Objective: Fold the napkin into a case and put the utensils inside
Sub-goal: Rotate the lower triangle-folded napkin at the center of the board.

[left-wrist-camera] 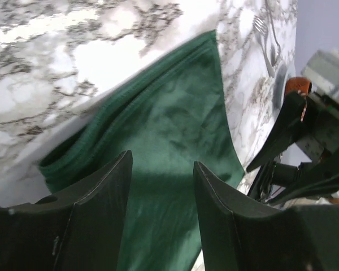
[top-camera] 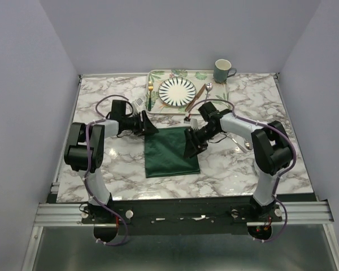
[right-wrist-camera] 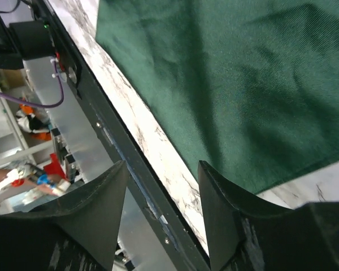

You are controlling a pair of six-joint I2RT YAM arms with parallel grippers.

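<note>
— Arms closest to us, how do they stand?

— Both reach in from the near edge of the marble table (top-camera: 243, 166). The left arm (top-camera: 82, 148) bends in toward the middle, and so does the right arm (top-camera: 272, 148).

— And the napkin?

— The napkin (top-camera: 170, 152) lies flat on the table between the two grippers, a dark green, roughly rectangular cloth. The left wrist view shows stacked layers along one edge (left-wrist-camera: 73, 155), so it is folded at least once. It is not a narrow case yet.

— Left gripper?

— The left gripper (top-camera: 150, 126) is at the napkin's far left corner. In its own camera the fingers (left-wrist-camera: 101, 197) are spread apart over the cloth, with nothing pinched between them.

— Right gripper?

— The right gripper (top-camera: 191, 145) is at the napkin's right edge. Its fingers (right-wrist-camera: 226, 209) are also parted, over the cloth's border and a strip of bare marble, holding nothing.

— Further back?

— The leaf-patterned tray (top-camera: 158, 75) sits at the far side, only a narrow strip of marble from the napkin. The striped plate (top-camera: 178, 91) is on it. The gold fork (top-camera: 150, 90) lies left of the plate, the copper-brown knife (top-camera: 195, 97) slants just right of it, and the silver spoon (top-camera: 208, 89) is beside the knife.

— Anything behind those?

— A green mug (top-camera: 222, 71) stands at the tray's far right corner.
</note>
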